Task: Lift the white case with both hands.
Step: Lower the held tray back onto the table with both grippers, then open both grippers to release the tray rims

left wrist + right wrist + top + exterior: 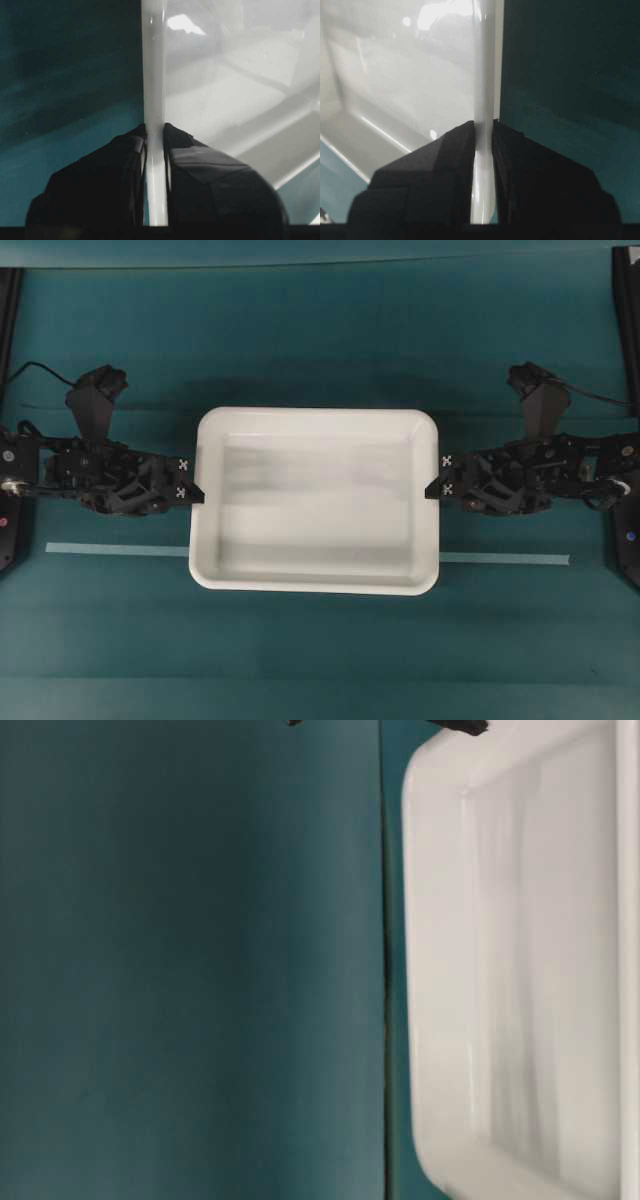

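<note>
Left gripper (198, 480) clamped on the left rim of the white case (315, 500), one finger (107, 175) outside the rim, the other inside, rim pinched tight between them in the left wrist view. Right gripper (432, 480) same deal on the right rim: its fingers (445, 165) sit pressed against both faces of the thin white edge. Both arms reach in level from the sides, roughly opposite each other at mid-height of the case. Case sits centred over the teal table (320, 330), long side left to right, inside bare and slightly grey. A pale tape strip (115, 550) runs left-right under the near part of the case. Table-level view is blurry and rotated; case possibly off the surface, can't confirm.
</note>
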`<state>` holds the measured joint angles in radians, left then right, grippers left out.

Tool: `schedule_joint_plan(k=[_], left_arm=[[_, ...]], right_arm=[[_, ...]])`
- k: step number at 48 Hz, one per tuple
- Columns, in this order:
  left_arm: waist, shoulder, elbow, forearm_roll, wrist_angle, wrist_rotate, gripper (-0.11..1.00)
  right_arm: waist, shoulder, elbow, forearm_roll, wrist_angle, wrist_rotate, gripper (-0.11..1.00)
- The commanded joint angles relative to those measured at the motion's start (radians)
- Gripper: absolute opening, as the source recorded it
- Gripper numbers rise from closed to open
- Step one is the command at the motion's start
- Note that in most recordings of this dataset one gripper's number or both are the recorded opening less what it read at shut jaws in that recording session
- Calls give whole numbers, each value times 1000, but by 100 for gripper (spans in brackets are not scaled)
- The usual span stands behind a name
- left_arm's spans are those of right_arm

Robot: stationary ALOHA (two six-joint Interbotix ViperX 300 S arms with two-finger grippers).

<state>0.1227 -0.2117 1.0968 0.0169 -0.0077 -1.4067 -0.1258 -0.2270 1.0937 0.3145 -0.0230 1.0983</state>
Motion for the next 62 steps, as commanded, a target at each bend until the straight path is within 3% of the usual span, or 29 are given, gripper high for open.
schedule_joint_plan(k=[1, 19, 62], left_arm=[[8, 37, 34, 3, 6, 0, 5], [20, 49, 35, 3, 0, 0, 5], [21, 58, -2, 3, -8, 0, 6]], right_arm=[[-3, 31, 40, -2, -6, -6, 11], [-3, 110, 37, 0, -61, -5, 11], [-12, 58, 32, 3, -18, -2, 13]])
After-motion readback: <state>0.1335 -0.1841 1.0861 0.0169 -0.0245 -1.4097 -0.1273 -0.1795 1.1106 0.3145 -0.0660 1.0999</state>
